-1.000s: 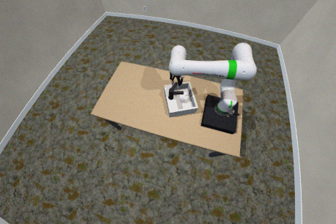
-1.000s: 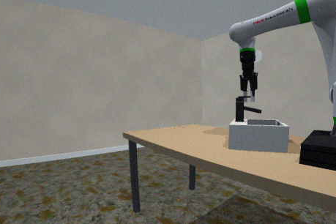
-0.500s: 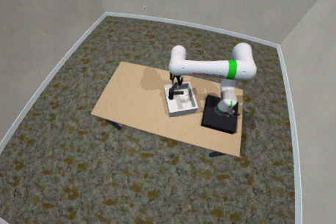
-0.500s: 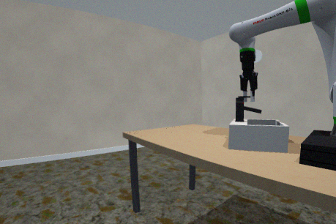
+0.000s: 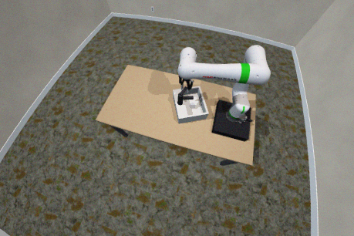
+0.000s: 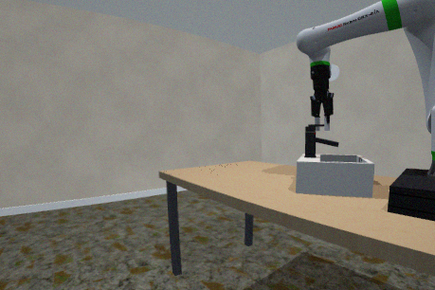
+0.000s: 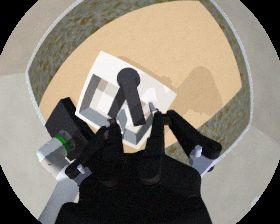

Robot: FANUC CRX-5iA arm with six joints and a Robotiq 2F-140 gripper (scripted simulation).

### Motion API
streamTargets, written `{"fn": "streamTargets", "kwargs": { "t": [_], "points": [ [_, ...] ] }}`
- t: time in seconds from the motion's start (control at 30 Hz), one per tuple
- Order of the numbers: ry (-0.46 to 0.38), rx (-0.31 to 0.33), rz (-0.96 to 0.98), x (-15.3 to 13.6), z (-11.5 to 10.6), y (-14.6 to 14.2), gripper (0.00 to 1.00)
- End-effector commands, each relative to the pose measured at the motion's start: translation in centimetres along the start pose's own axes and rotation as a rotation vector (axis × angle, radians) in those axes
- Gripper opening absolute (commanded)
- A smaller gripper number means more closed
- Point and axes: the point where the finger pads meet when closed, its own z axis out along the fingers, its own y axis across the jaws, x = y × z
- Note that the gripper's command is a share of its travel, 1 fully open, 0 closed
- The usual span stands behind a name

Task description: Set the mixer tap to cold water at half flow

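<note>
The black mixer tap (image 5: 180,100) (image 6: 310,142) (image 7: 127,79) stands at the left rim of a white sink basin (image 5: 193,116) (image 6: 334,179) (image 7: 100,70). Its spout (image 6: 328,141) reaches out over the basin. The short lever (image 6: 316,126) lies about level on top of the tap. My gripper (image 5: 185,89) (image 6: 325,126) (image 7: 137,111) points straight down, with its fingertips at the lever's height by the lever's outer end. The fingers are partly open with nothing held between them. I cannot make out the red and blue dots.
The basin sits on a wooden table (image 5: 143,108) (image 6: 251,185). The arm's black base block (image 5: 231,123) (image 6: 417,191) stands on the table right beside the basin.
</note>
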Motion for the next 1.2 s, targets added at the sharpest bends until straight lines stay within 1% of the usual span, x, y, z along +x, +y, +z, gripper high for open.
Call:
{"fn": "streamTargets", "kwargs": {
  "t": [0.0, 0.13, 0.57, 0.63, 0.93, 1.17],
  "points": [
    [0.0, 0.0, 0.0, 0.0, -0.5, 0.0, 0.37],
    [0.0, 0.0, 0.0, 0.0, -0.9, 0.0, 0.37],
    [0.0, 0.0, 0.0, 0.0, -4.5, 0.0, 0.37],
    [0.0, 0.0, 0.0, 0.0, -4.5, 0.0, 0.37],
    [0.0, 0.0, 0.0, 0.0, -6.2, 0.0, 0.37],
    [0.0, 0.0, 0.0, 0.0, -6.5, 0.0, 0.37]
  ]
}}
